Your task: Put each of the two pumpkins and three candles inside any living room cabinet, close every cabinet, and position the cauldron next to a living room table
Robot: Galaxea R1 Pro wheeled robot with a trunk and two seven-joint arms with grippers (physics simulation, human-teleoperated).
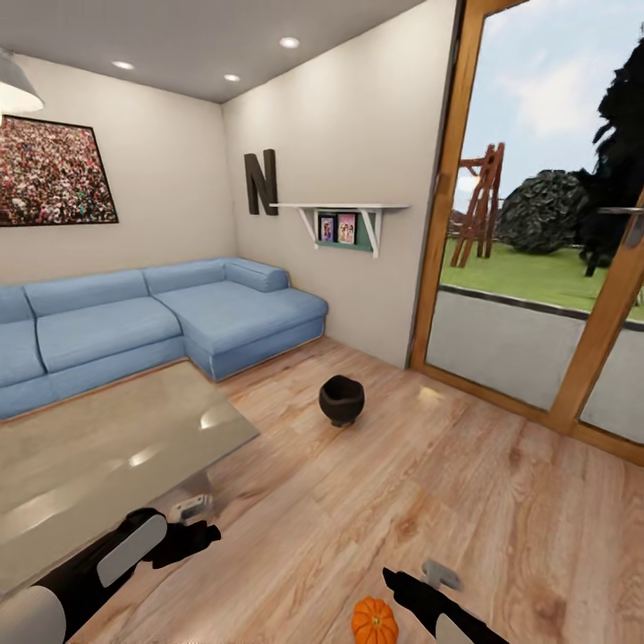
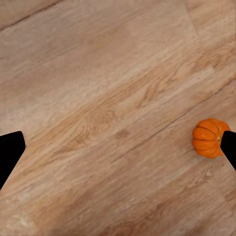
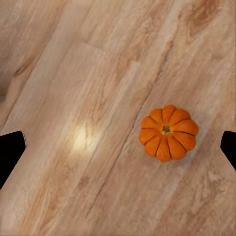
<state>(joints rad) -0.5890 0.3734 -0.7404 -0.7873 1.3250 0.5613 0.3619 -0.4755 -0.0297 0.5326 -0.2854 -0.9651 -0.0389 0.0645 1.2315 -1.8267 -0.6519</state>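
Observation:
One orange ribbed pumpkin (image 1: 374, 622) lies on the wood floor at the bottom of the head view. My right gripper (image 1: 404, 583) hovers just beside it, open. In the right wrist view the pumpkin (image 3: 168, 132) sits on the floor between the spread fingertips (image 3: 11, 150), untouched. My left gripper (image 1: 199, 529) is open by the corner of the glossy grey-olive table (image 1: 107, 456); its wrist view catches the pumpkin (image 2: 209, 137) near one fingertip (image 2: 228, 147). The black cauldron (image 1: 341, 400) stands on the floor beyond the table's far corner. No candle or cabinet is in view.
A blue L-shaped sofa (image 1: 161, 322) runs along the back wall behind the table. A wood-framed glass door (image 1: 537, 268) fills the right side. A white wall shelf (image 1: 344, 219) hangs above open wood floor (image 1: 429, 483).

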